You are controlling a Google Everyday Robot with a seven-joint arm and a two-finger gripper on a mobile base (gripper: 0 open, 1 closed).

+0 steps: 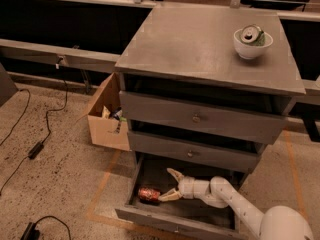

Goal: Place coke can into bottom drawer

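The red coke can lies on its side on the floor of the open bottom drawer, near its left wall. My gripper is inside the drawer just right of the can, fingers spread wide: one fingertip points up and back, the other lies right beside the can. The gripper is open and holds nothing. My white arm reaches in from the lower right.
The two upper drawers with round knobs are closed. A white bowl holding a green-and-silver can stands on the cabinet top at the back right. An open cardboard box stands left of the cabinet. Cables lie on the floor at the left.
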